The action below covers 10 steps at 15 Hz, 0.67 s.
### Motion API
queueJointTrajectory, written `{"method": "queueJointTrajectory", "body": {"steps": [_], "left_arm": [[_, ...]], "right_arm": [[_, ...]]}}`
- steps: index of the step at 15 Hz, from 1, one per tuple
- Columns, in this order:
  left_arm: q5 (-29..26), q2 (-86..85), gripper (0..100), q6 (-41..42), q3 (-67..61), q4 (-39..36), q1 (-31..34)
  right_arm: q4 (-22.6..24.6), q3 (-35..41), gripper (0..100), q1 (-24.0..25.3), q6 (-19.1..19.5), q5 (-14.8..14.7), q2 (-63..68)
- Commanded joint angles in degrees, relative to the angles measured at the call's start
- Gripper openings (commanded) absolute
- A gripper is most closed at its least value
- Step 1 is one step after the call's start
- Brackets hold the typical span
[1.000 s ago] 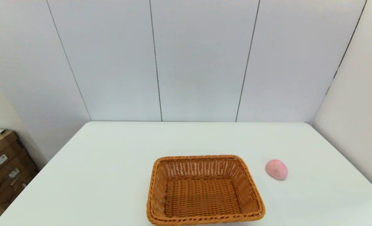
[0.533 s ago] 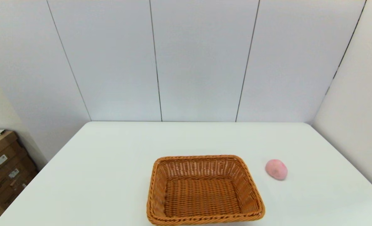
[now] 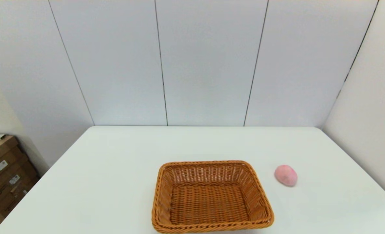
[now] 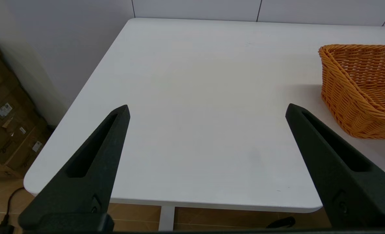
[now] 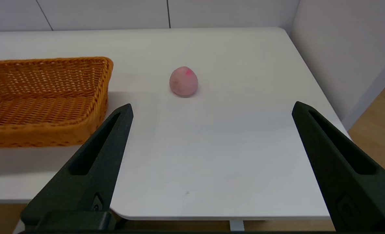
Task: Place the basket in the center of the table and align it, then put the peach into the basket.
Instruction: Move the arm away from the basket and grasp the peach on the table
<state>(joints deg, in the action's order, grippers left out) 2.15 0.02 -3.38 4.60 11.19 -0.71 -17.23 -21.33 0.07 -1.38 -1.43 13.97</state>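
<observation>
1. The basket (image 3: pixel 212 196) sits empty at the bench's (image 3: pixel 114 169) near edge, about midway along it.
2. The peach (image 3: pixel 286 175) lies just beside the basket, toward the right edge, not touching.
3. The left gripper (image 4: pixel 207 110) and the right gripper (image 5: pixel 212 109) hang off the near edge, fingers spread wide, holding nothing.

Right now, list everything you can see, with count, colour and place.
basket: one, orange-brown wicker, empty, near the table's front edge, about mid-width.
peach: one, pink, on the table to the right of the basket, apart from it.
table: one, white, in front of the robot.
cardboard boxes: several, brown, on the floor off the table's left side.
wall panels: pale grey, behind the table.
left gripper: black fingers wide apart, off the front left edge.
right gripper: black fingers wide apart, off the front right edge, facing the peach.
</observation>
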Motion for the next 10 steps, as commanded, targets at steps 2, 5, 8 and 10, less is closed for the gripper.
{"method": "queueJointTrajectory", "body": {"steps": [2, 5, 8, 10], "left_arm": [[0.05, -0.11, 100, -0.23, -0.03, 0.06, 0.00], [0.05, -0.11, 100, -0.14, -0.03, 0.06, 0.00], [0.05, -0.11, 100, -0.14, -0.03, 0.06, 0.00], [0.05, -0.11, 100, -0.23, -0.03, 0.06, 0.00]], "right_arm": [[-4.13, -27.80, 100, 1.51, -2.31, -0.24, 51.60], [-3.17, -28.94, 100, 4.23, -4.95, -0.51, 64.96], [3.43, -29.12, 100, 4.41, -6.62, -0.68, 76.29], [4.83, -29.73, 100, 4.41, -7.68, -0.60, 81.22]]}}
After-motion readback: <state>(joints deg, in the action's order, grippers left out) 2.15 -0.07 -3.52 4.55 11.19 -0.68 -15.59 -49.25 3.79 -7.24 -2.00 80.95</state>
